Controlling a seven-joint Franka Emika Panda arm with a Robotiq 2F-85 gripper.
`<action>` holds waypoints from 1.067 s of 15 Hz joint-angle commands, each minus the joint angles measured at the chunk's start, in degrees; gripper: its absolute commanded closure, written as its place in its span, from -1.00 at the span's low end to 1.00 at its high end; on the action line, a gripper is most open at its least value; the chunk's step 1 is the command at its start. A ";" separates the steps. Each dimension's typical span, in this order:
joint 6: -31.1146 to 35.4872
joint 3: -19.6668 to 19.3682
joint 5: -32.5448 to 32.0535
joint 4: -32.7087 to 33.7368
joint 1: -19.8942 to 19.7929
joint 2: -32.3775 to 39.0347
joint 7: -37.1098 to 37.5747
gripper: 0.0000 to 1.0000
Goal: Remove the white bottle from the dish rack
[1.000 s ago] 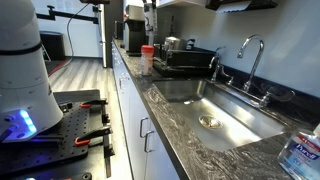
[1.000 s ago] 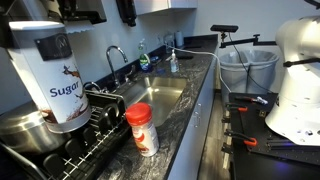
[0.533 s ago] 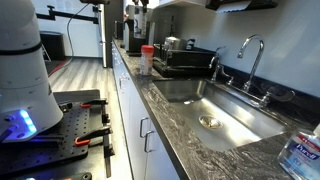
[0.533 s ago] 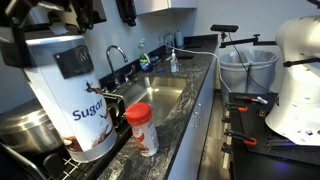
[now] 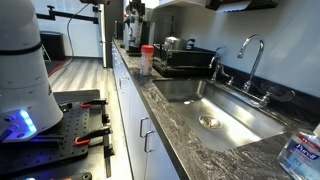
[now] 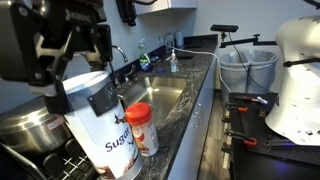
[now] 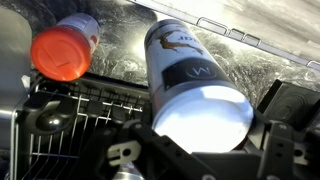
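**White bottle being held aslant at the rack's edge**

The white bottle (image 6: 105, 125) is being gripped by the pincer (image 6: 78, 62). The fingers are being pressed against its two sides near the upper end, closed only as far as its width allows. The same hold is being shown in the wrist view, where the bottle (image 7: 190, 70) is being clamped between the two halves of the pincer (image 7: 200, 135).

The bottle is being held tilted, its "Sugar" label slanting. Its lower end is being pointed toward the dark veined worktop (image 6: 198, 100), just beside a red-capped jar (image 6: 140, 130).

It is being held over the front edge of the dish rack (image 7: 60, 110) — whether its base is touching the wires cannot be told. A round metal pot (image 6: 25, 130) is being seen in the rack beside it, and the steel sink (image 6: 165, 95) farther along the worktop.
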 commanded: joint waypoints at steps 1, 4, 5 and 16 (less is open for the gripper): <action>4.72 0.55 -0.31 -1.61 -0.25 1.84 1.43 -0.23; 4.74 0.28 -0.35 -1.15 -0.16 2.89 0.14 -0.73; 5.55 0.20 -0.42 -1.32 -0.11 3.51 0.14 -0.73; 9.49 -0.07 -4.62 -3.26 0.48 4.62 3.04 -0.23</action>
